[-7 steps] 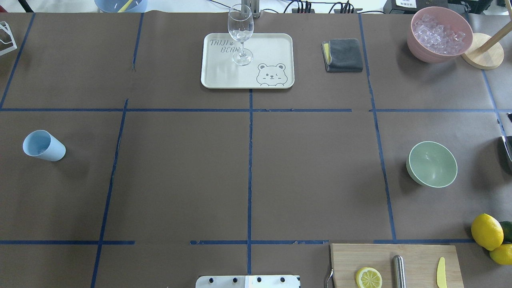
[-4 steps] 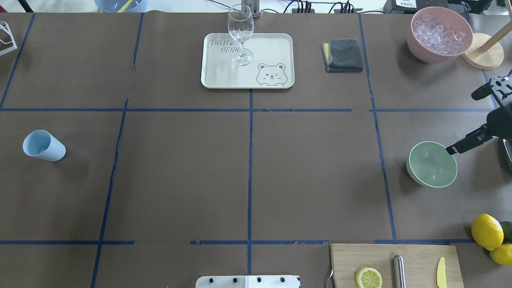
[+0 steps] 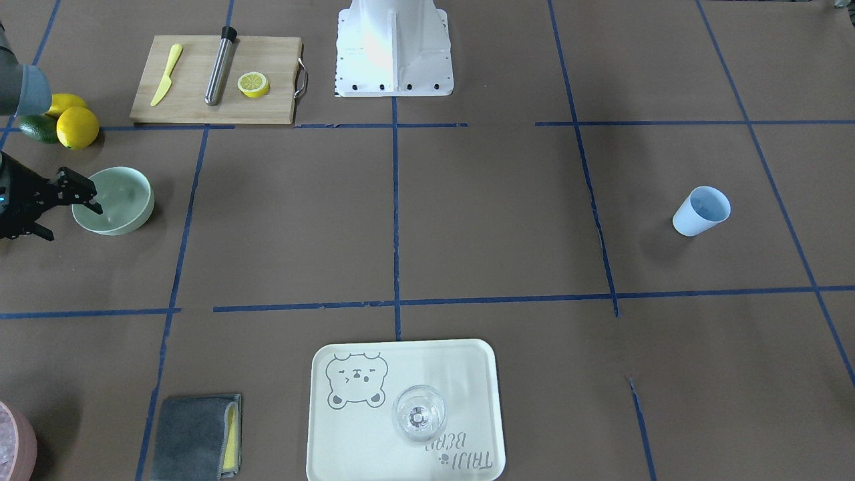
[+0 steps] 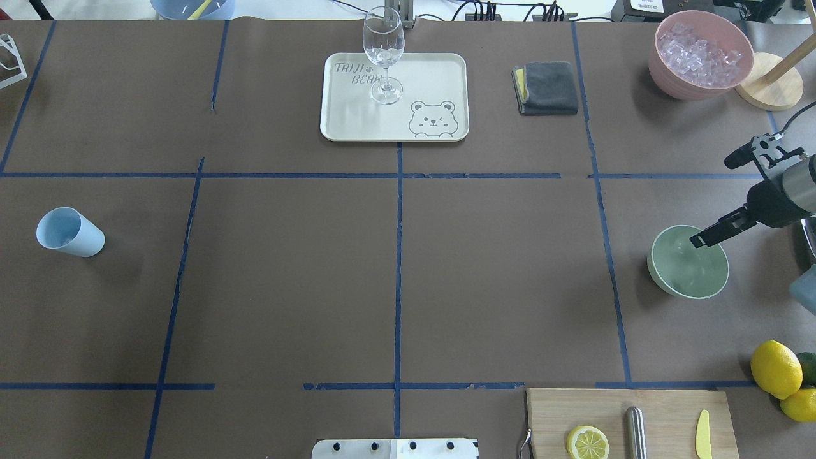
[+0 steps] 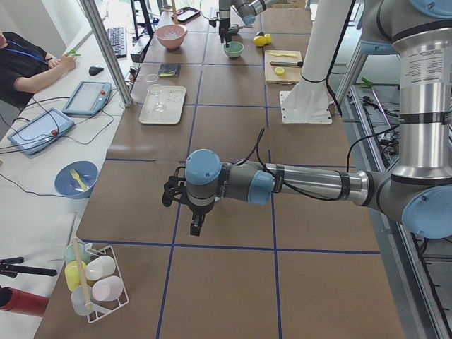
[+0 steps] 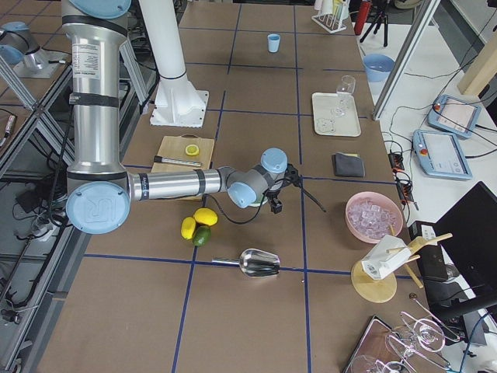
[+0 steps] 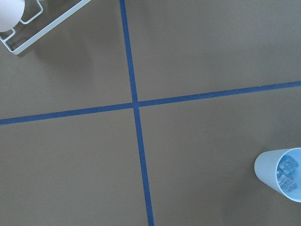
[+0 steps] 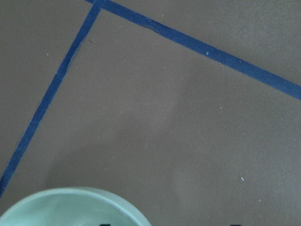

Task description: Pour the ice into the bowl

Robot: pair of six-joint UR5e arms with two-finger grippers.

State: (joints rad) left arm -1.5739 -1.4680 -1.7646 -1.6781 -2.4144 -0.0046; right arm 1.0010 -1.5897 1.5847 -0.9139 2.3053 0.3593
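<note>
Here the right gripper point(image 4: 709, 203) comes in from the table's right edge with its jaws spread wide and nothing pinched between them. One of its fingers point(image 4: 709, 233) reaches over the far right part of the rim of the mint-green bowl point(image 4: 669, 274), while the other stands beyond the bowl, over the brown paper. The near finger looks to hang just above the rim rather than touch it, though neither the overhead nor the front-facing view settles that. The right wrist view shows only the bowl's rim at its bottom edge. The bowl sits on the robot's right, near that table edge. Two lemons point(image 4: 775, 368) lie nearer the robot, a pink bowl point(image 4: 676, 83) stands at the far corner, and a metal scoop point(image 6: 256, 263) lies outboard toward the edge. The ice point(image 7: 287, 172) lies in the light blue cup point(image 4: 69, 232), which stands on the robot's left, well apart from the bowl. Between the two lies a wide stretch of brown paper crossed by blue tape lines. The left gripper point(image 5: 182, 210) hangs above that left side and shows only in the exterior left view. It is spread wide.
</note>
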